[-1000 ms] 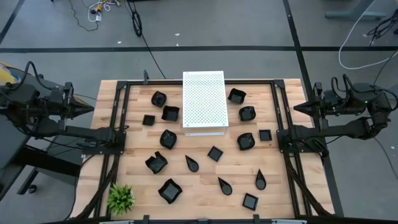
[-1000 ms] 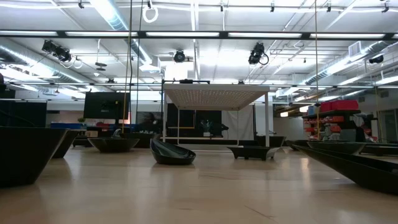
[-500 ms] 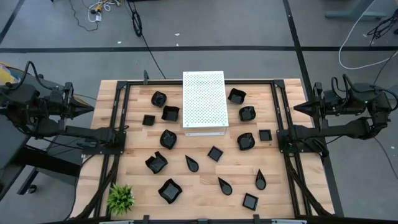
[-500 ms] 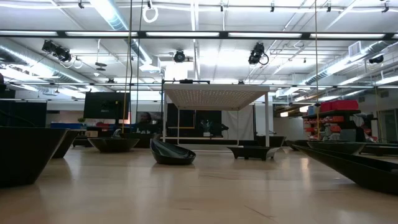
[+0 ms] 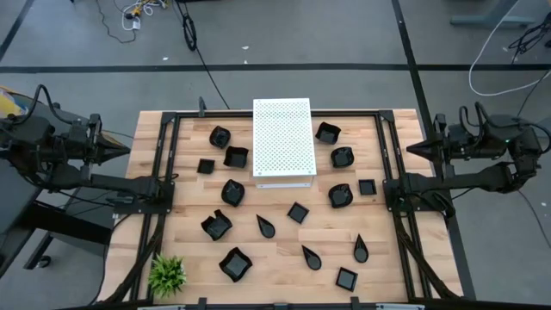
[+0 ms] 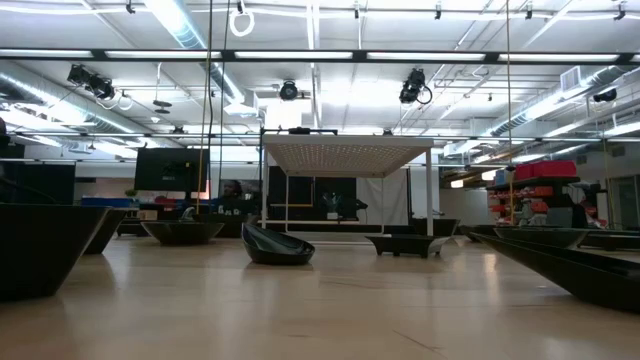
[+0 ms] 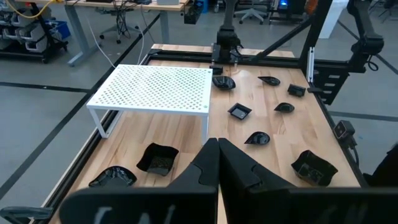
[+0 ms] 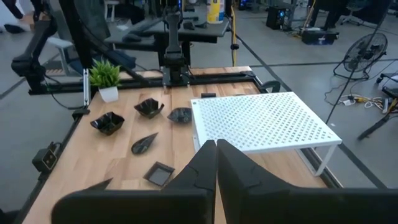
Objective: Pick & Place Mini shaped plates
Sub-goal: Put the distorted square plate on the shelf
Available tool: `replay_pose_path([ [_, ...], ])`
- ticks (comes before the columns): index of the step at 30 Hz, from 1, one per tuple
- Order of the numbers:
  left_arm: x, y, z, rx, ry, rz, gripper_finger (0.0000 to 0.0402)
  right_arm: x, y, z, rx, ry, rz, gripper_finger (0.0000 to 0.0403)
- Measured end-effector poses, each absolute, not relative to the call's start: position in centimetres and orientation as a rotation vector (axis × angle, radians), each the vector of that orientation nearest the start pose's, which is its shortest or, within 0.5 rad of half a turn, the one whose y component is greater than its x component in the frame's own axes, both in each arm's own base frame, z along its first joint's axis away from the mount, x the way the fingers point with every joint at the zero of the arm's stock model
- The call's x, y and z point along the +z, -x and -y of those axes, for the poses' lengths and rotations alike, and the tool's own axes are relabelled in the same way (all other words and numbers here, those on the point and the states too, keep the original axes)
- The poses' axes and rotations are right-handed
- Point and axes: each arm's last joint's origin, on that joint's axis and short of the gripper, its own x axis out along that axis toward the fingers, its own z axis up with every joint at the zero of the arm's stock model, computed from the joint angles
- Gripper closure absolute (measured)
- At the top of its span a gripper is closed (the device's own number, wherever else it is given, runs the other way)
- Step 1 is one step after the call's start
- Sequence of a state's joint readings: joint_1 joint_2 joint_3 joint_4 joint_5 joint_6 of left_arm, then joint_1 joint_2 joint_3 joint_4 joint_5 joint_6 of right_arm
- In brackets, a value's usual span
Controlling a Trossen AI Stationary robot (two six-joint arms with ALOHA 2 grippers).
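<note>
Left gripper (image 5: 120, 151) is parked off the table's left edge, fingers pressed together, nothing held; it points inward across the table (image 5: 284, 258). Right gripper (image 5: 415, 150) is parked with its fingertips just inside the right edge, fingers closed and empty, pointing inward.

Mini shaped plates are scattered over the table on both sides of the white perforated board (image 5: 281, 142), which stands at the centre of the far half. None is seen resting on the board.

From the left gripper outward: nearest are the small square plate (image 5: 206, 166) and the rounded plate (image 5: 220, 136), both lying straight inward of it, with the plate (image 5: 236, 157) just beside the board's left edge. From the right gripper outward: nearest is the small square plate (image 5: 367, 187), then the rounded plate (image 5: 342, 157) beside the board's right edge.

Judgement: each arm is nearer its own side's plates; the first reach is inward and down. The teardrop plates (image 5: 266, 226) lie in the near half, well apart from both grippers, long axes diagonal. A potted plant (image 5: 167, 274) stands at the near left corner.
</note>
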State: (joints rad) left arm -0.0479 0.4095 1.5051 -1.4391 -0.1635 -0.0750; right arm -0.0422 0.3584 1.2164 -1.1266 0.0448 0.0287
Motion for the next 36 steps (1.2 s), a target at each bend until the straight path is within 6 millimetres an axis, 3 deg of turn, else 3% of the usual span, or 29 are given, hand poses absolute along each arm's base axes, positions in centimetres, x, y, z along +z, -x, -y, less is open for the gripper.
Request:
replay_pose_path([
  [7,42.1,7.2,-0.8,0.127,0.038,-0.337,0.0399,40.2,1.8,0.1,-0.104,-0.178,-0.188,0.0385],
  [17,42.1,7.2,-0.8,0.127,0.038,-0.337,0.0399,41.1,1.3,0.2,-0.140,-0.140,-0.112,0.0385],
  [22,42.1,7.3,-0.8,0.127,0.038,-0.337,0.0399,41.1,0.1,0.5,-0.219,-0.161,-0.148,0.0385],
  [36,42.1,7.3,-0.8,0.127,0.038,-0.337,0.0399,41.1,-4.0,0.7,-0.221,-0.057,-0.292,0.0385],
])
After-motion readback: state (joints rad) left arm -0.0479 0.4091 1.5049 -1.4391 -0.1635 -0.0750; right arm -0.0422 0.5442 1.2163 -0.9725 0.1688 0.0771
